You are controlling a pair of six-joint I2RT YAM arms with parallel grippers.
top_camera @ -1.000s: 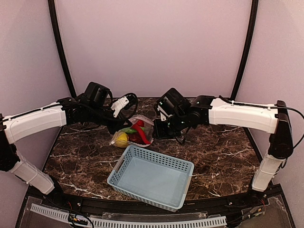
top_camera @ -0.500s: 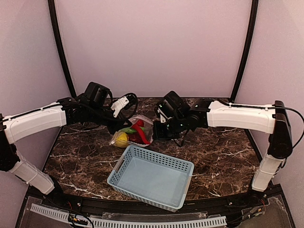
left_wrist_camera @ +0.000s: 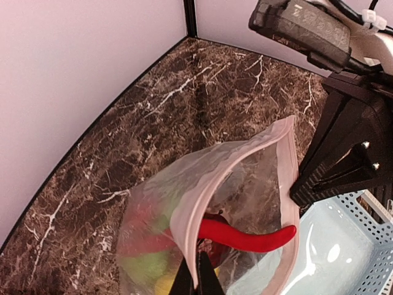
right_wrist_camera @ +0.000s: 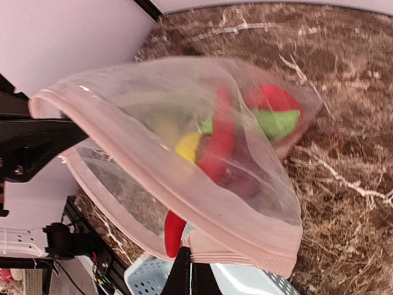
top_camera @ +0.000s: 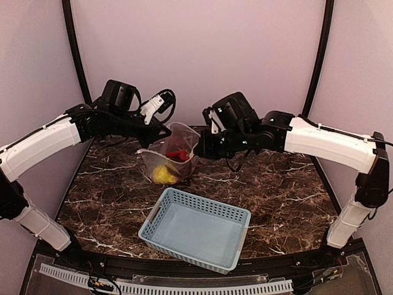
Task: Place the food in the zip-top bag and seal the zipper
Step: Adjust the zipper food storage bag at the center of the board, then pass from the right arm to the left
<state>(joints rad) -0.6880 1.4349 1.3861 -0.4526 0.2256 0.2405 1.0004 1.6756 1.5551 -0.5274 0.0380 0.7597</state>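
1. The zip-top bag (top_camera: 175,153) hangs between the two claws toward the back of the marble table (top_camera: 288,196), just behind the light blue basket (top_camera: 202,201); its mouth faces up and gapes wide; I can't tell whether its bottom touches the table.
2. The left gripper (left_wrist_camera: 196,275) is clamped shut on the left side of the bag's rim; in its wrist view the fingertips pinch right on the pinkish edge.
3. Same deal with the right gripper (right_wrist_camera: 187,270); it's closed on the opposite side of the rim, fingertips nipping the edge strip near the bag's corner.
4. The zipper (right_wrist_camera: 202,212) is the pinkish-white strip running round the mouth; its two halves are well apart, so it's not sealed.
5. The food (top_camera: 171,165) is all down inside the bag; the thin red chilli (left_wrist_camera: 245,236) lies across just below the opening; a yellow piece (top_camera: 163,175) sits low near the bottom; a lime-green piece (right_wrist_camera: 276,123) is next to a red one deeper in; the rest is too blurry through the plastic to sort out.
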